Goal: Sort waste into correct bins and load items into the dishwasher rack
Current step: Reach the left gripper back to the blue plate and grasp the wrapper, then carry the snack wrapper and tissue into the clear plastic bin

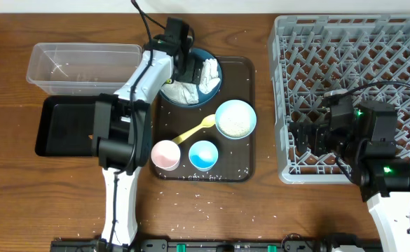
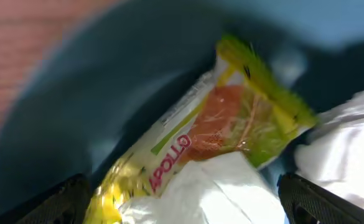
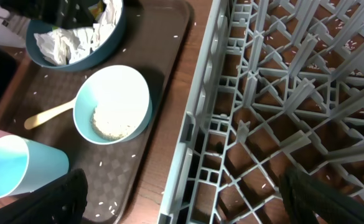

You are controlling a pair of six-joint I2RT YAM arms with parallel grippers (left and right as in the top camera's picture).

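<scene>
Just under the left gripper (image 2: 185,208), spread wide and empty, low in the dish (image 2: 94,93): wrapper (image 2: 225,124), light, crinkly, slick, best pinched at its free green end, clear of soft tissues (image 2: 213,186); dish wall alongside, open room only upward; right gripper (image 3: 197,205) agape, idle, at the rack (image 3: 281,93) edge.

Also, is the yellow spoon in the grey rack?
No, the yellow spoon lies on the brown tray, between the pale bowl and the pink cup.
</scene>
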